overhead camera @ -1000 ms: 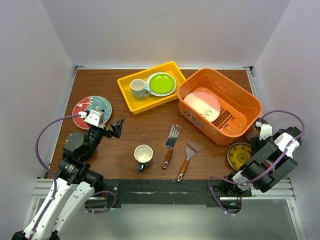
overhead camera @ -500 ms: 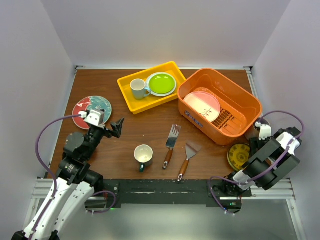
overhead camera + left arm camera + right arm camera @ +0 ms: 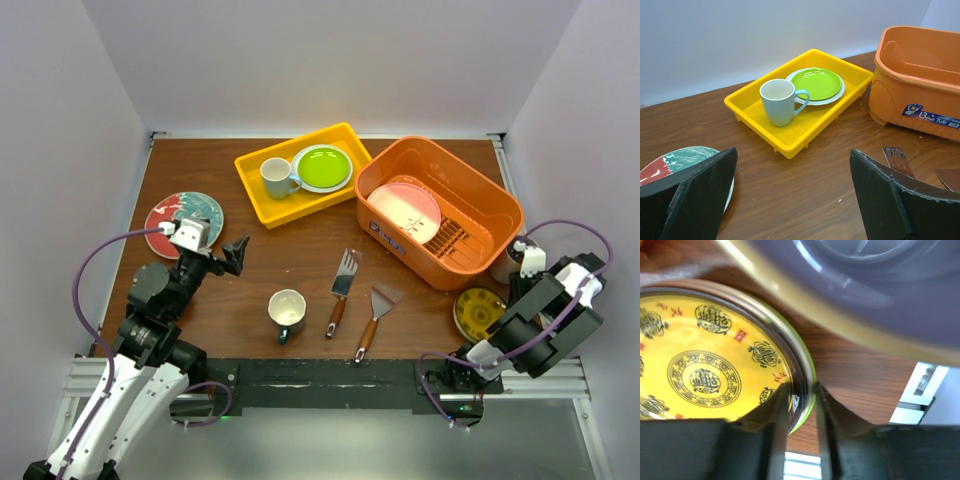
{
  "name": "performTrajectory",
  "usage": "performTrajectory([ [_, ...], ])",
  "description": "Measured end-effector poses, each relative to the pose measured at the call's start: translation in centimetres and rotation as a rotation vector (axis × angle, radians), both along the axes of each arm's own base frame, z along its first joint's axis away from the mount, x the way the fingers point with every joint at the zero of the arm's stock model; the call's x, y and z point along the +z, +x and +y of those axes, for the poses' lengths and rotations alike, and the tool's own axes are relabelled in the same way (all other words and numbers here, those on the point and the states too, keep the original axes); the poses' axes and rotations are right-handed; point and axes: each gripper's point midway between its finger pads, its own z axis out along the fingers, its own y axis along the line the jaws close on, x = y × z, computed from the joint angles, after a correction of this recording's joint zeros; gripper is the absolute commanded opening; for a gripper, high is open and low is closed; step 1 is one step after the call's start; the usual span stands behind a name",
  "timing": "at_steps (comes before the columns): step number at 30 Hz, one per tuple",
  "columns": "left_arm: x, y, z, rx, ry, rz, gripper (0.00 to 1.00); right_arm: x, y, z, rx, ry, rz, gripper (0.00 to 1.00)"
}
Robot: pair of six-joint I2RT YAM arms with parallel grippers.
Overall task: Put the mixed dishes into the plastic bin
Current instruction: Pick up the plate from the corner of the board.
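Right fingers [image 3: 775, 440] clasp the rim of the yellow patterned plate [image 3: 705, 375], one finger on each side of it; the plate lies flat near the worktop's near right corner, just outside the orange bin [image 3: 430, 146]. Left fingers [image 3: 695, 200] stand spread wide, released and grasping nothing, above the bare wood by the left edge, next to a red and teal plate [image 3: 170, 215]. The bin sits toward the far right corner with a pink-rimmed plate [image 3: 405, 210] leaning inside. A yellow tray [image 3: 246, 172] at the far edge carries a light blue mug [image 3: 277, 177] and a lime green plate [image 3: 321, 167]. A mug with a white inside and a dark-teal handle [image 3: 287, 312] stands upright near the near edge, beside two spatulas [image 3: 343, 285].
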Motion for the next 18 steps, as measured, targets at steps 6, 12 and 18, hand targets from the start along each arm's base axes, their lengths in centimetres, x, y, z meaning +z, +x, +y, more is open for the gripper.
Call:
performTrajectory([
  [6,0.0,0.0,0.0,0.0,0.0,0.0,1.0,1.0,0.1,-0.2,0.0,-0.026,-0.02,0.04],
  [12,0.0,0.0,0.0,-0.001,0.0,0.0,1.0,3.2,0.4,-0.5,0.006,-0.073,-0.057,0.0],
  [18,0.0,0.0,-0.1,-0.004,0.0,-0.001,1.0,5.1,0.5,-0.3,0.016,-0.104,-0.092,0.0],
])
